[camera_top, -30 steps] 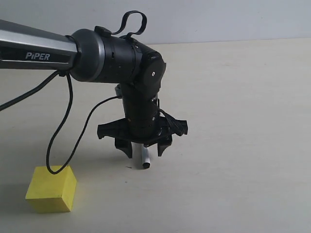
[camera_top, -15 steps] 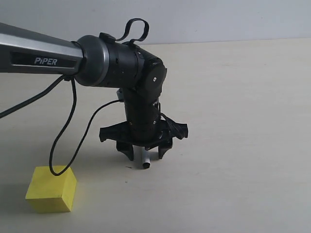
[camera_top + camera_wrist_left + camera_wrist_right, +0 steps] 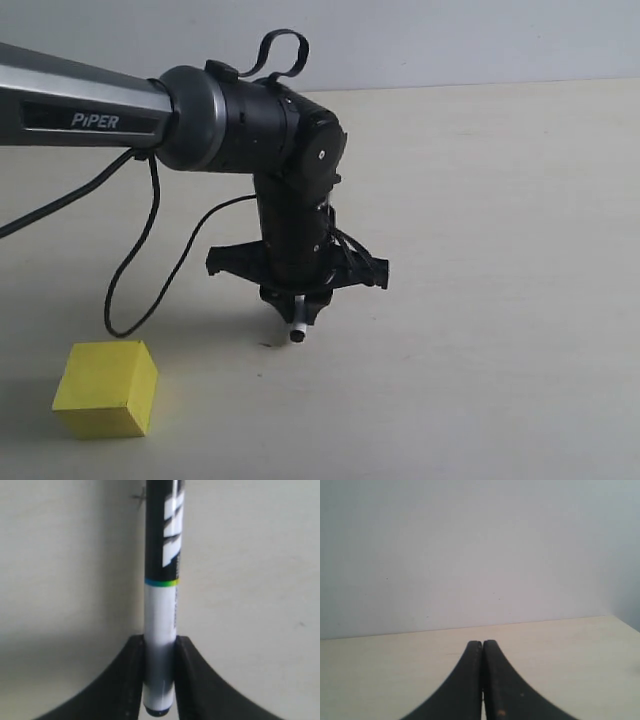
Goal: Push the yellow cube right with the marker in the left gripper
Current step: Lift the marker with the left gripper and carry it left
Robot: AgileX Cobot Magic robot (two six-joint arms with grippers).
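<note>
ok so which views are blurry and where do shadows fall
Left wrist view: the marker blurs at its near end, its label is sharper. Exterior view: sharp, faint shadow beside the yellow cube. Right wrist view: even light, no glare.

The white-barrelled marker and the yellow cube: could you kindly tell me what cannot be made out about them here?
- Exterior view: the black left gripper hides most of the white-barrelled marker; whether its end touches the pale table is unclear.
- Left wrist view: the marker's far end is cut off by the frame edge; its label is blurred.
- The bright yellow cube lies outside both wrist views.
</note>
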